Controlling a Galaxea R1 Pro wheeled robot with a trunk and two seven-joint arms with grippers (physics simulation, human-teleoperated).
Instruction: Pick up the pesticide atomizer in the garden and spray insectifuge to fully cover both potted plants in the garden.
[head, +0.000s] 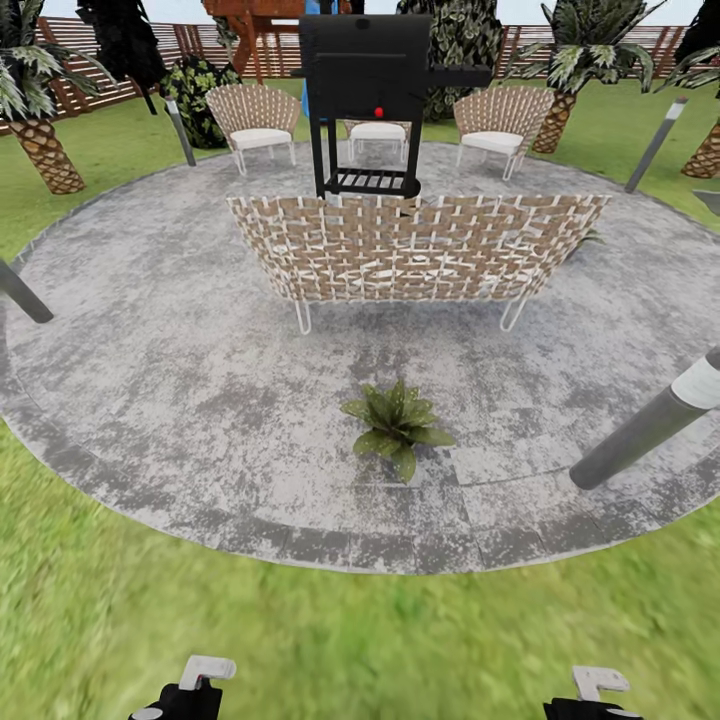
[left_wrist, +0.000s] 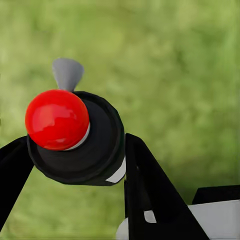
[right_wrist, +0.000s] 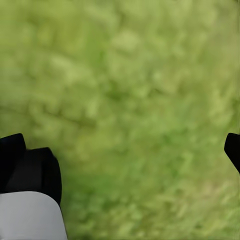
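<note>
Head view: one potted plant (head: 398, 425) sits on the patio (head: 150, 330) in front of the woven bench (head: 415, 250), well ahead of the robot on the lawn (head: 330, 640). Left gripper (head: 190, 690) and right gripper (head: 590, 695) sit low at the frame edge.

Left wrist view: a black bottle with a red ball cap (left_wrist: 57, 119) is between the fingers, so it looks grasped.

Right wrist view: blurred grass; can't tell that claw's state.

Risk: spraying from this far would likely miss the leaves. The second pot isn't located.

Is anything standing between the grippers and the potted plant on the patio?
Nothing visible. The potted plant sits in the open on the patio, with only lawn and bare paving between it and the left gripper and right gripper. The woven bench stands beyond the plant.
</note>
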